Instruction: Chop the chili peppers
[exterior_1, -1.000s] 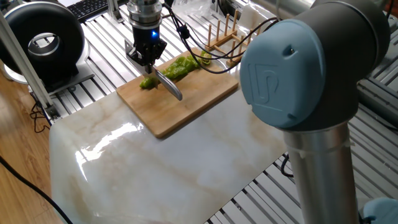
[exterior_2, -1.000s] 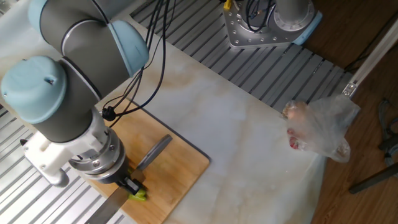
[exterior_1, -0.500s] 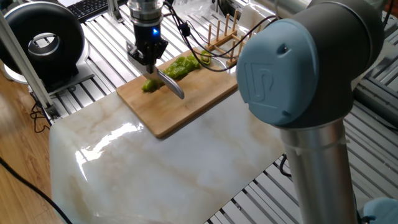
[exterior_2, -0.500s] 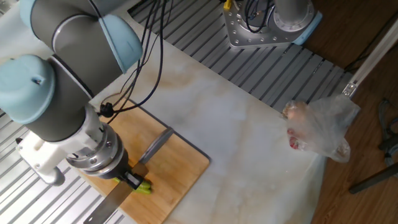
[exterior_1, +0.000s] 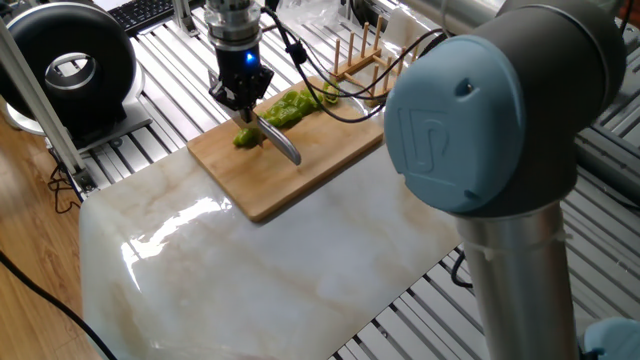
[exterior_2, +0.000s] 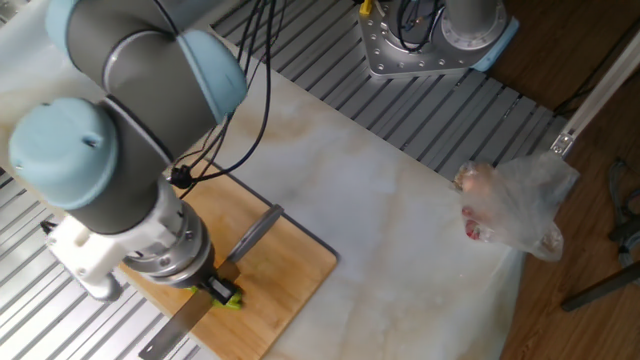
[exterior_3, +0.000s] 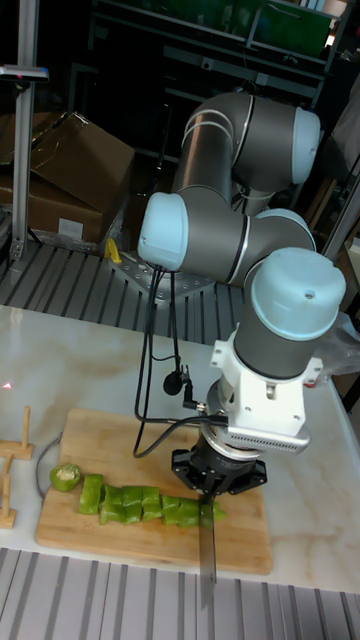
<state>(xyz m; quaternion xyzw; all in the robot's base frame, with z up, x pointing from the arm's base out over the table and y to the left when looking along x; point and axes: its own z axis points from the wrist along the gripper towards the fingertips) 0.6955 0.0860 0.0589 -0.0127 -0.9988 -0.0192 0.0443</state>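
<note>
Wooden rack (exterior_1: 358, 52) and plastic bag (exterior_2: 515, 205) flank the cutting board (exterior_1: 300, 165)

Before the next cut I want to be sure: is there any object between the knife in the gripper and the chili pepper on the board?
Nothing visible does. The knife held by the gripper meets the chili pepper directly on the cutting board.

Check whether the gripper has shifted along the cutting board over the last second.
Yes. In one fixed view the gripper has crept slightly along the cutting board, away from its near corner toward the already sliced chili pepper, carrying the knife.
</note>
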